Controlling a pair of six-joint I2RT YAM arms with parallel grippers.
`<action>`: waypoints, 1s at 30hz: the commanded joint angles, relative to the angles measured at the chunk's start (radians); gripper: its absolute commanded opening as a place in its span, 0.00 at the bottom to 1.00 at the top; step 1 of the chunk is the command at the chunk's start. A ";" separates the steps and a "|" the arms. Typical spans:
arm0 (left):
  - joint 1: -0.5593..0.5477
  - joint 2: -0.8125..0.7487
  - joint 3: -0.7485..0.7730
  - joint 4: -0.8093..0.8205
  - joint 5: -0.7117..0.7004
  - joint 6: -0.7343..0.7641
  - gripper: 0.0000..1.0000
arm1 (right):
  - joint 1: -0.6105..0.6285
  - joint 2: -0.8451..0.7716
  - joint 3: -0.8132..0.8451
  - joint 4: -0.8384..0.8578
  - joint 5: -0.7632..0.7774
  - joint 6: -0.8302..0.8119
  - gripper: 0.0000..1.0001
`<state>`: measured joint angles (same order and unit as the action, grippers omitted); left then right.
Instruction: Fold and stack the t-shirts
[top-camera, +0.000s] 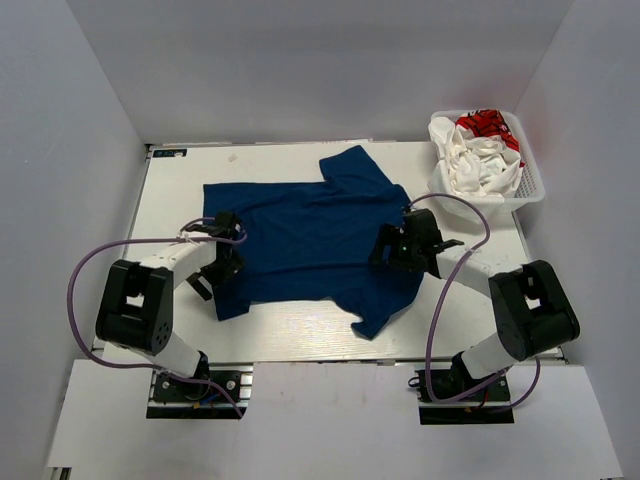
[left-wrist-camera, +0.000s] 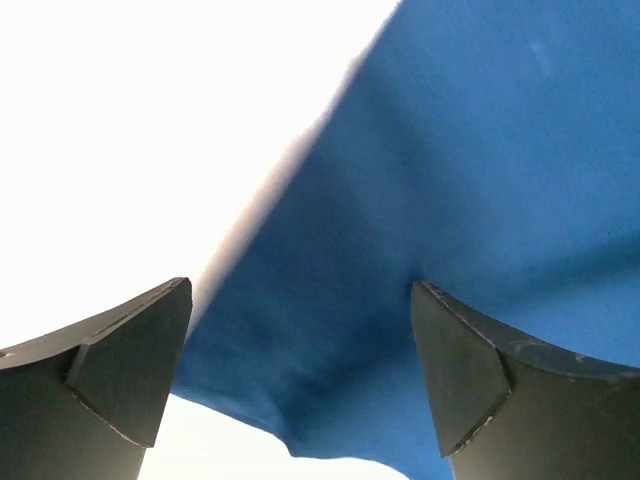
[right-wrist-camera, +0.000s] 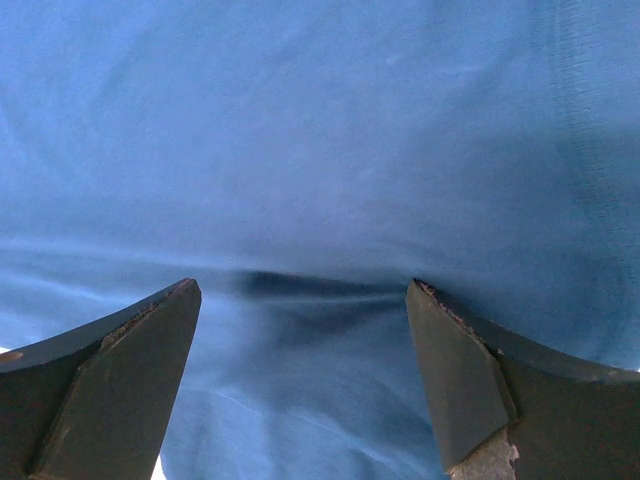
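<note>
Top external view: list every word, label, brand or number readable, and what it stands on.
No text can be read.
Red print on the white t-shirt in the basket: crumpled, unreadable.
Dark strip at the table's far left corner: too small to read.
Blue t-shirt: plain.

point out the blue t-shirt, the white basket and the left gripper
blue t-shirt (top-camera: 310, 235), top view, middle of its spread body
white mesh basket (top-camera: 530, 192), top view, near right corner of its wall
left gripper (left-wrist-camera: 300, 290), left wrist view, midway between its open fingertips
</note>
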<state>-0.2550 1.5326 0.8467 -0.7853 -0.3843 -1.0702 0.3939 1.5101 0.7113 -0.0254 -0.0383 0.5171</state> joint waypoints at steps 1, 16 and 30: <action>0.046 0.034 0.051 -0.100 -0.131 0.030 1.00 | -0.018 0.053 -0.046 -0.081 -0.017 -0.061 0.90; 0.046 -0.020 0.208 0.258 0.061 0.411 1.00 | -0.018 0.004 0.104 -0.047 0.101 -0.166 0.90; 0.077 0.575 0.693 0.127 -0.011 0.420 1.00 | -0.020 0.375 0.517 -0.215 0.222 -0.215 0.90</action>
<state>-0.1974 2.0499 1.4666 -0.6254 -0.3710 -0.6670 0.3798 1.8343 1.1275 -0.1780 0.1421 0.3286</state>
